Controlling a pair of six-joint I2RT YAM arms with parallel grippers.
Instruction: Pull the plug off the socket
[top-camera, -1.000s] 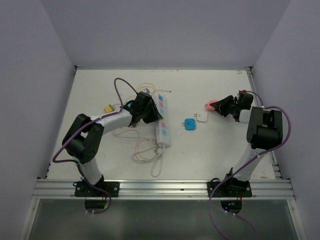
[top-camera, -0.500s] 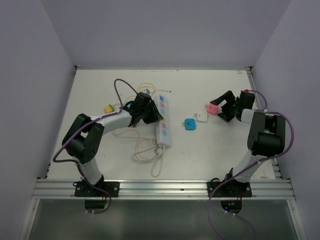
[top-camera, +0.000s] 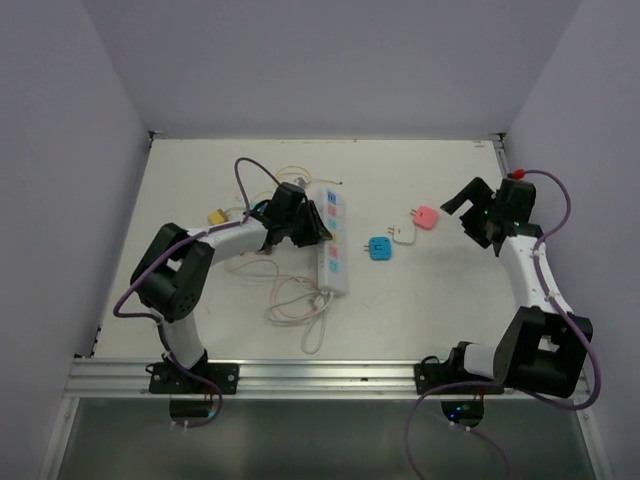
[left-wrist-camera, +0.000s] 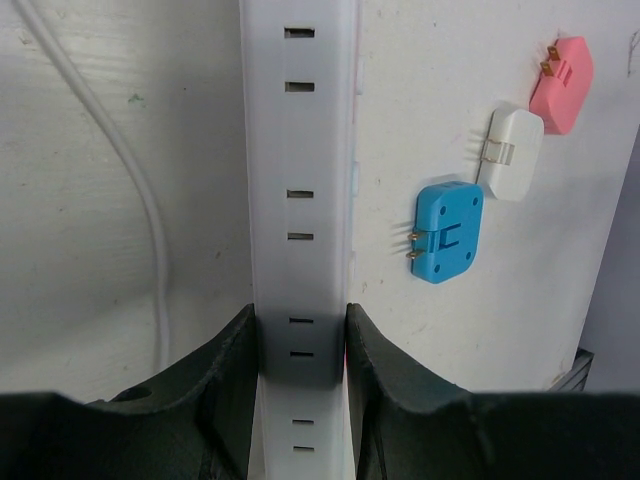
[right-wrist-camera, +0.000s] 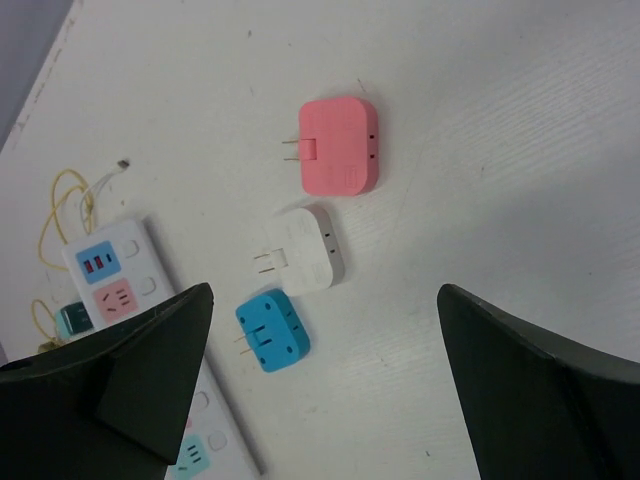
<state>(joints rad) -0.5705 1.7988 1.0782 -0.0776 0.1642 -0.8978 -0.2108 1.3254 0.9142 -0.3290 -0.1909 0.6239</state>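
The left gripper (left-wrist-camera: 300, 338) was clamped across the power strip (left-wrist-camera: 300, 150), one dark finger (left-wrist-camera: 225, 365) pressed on each long side of the white body. In the top view that power strip (top-camera: 334, 262) lay flat near the tabletop's (top-camera: 440, 300) centre, its length running from the far edge toward the near edge, with the left gripper (top-camera: 312, 230) on its far half. Its thin white cord (top-camera: 300, 300) looped toward the near edge.

Three plugs lay loose on the tabletop in a slanted row right of the strip, none seated in it: the blue plug (top-camera: 379, 248) nearest the strip, the white plug (top-camera: 405, 234) just beside it, and the pink plug (top-camera: 427, 217) farthest. The right gripper (top-camera: 468, 220) stood near the right edge, jaws spread wide and empty, close to the pink plug (right-wrist-camera: 338, 145) but clear of it.
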